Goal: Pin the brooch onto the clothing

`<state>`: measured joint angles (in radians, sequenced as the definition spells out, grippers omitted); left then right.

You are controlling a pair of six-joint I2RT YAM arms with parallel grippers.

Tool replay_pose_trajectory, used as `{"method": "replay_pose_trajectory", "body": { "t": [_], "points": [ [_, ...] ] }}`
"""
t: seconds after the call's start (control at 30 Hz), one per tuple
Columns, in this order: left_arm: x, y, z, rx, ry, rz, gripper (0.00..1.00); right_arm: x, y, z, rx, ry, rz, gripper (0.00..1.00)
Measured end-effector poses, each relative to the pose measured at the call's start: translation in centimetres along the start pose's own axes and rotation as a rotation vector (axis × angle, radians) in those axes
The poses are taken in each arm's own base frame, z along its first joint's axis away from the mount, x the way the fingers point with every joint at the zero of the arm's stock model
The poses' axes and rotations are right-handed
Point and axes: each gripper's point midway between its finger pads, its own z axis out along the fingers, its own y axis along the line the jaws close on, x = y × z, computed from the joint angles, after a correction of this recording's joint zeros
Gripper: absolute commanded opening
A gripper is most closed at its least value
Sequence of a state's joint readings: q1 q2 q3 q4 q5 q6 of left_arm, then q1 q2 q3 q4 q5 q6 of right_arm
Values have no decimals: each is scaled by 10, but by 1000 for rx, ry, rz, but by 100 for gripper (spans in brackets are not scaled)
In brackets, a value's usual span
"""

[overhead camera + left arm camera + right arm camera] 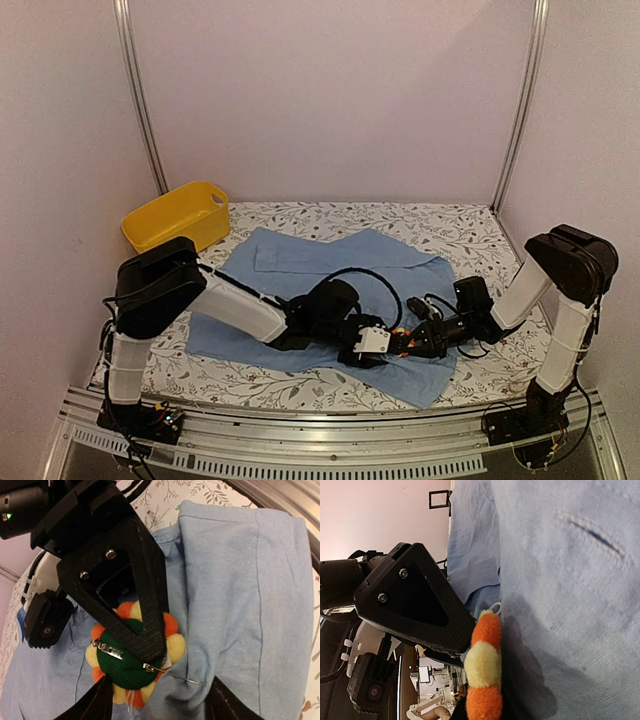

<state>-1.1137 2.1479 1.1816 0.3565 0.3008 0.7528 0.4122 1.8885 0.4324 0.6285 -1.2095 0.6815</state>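
The light blue clothing (330,262) lies spread flat on the table, and both grippers meet over its lower right part. My right gripper (408,343) is shut on the brooch (399,347), a small orange and yellow flower. In the left wrist view the right finger (135,595) presses on the brooch's green back (120,667). Its pin (187,678) stands unclasped and pokes into a raised fold of the clothing (240,605). My left gripper (160,707) is open, its fingers either side of that fold. The right wrist view shows the brooch (482,667) edge-on against the cloth (570,605).
A yellow plastic basin (175,215) stands at the back left, beside the shirt's sleeve. The floral tablecloth (455,228) shows around the shirt. A small black square thing (439,499) sits beyond the shirt in the right wrist view. Metal posts (140,100) rise at the back corners.
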Motion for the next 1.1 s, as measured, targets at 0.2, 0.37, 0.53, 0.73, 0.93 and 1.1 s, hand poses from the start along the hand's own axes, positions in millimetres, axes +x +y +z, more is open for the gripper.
{"method": "replay_pose_trajectory", "body": {
  "t": [0.2,0.37,0.53,0.73,0.93,1.1],
  "points": [
    [2,-1,0,-24,-4,32,65,1,0,0,-8,9,3,0],
    [1,-14,-9,21,-17,51,66,1,2,2,-22,30,14,0],
    [-9,-20,-18,63,-36,76,67,2,2,3,-22,39,18,0],
    [-16,-13,-23,45,-46,97,51,2,2,3,-21,41,16,0],
    [-7,-5,-23,-2,9,131,44,2,1,3,-20,42,13,0],
    [-7,-1,-23,-23,16,164,44,3,1,3,-19,43,12,0]
  ]
}}
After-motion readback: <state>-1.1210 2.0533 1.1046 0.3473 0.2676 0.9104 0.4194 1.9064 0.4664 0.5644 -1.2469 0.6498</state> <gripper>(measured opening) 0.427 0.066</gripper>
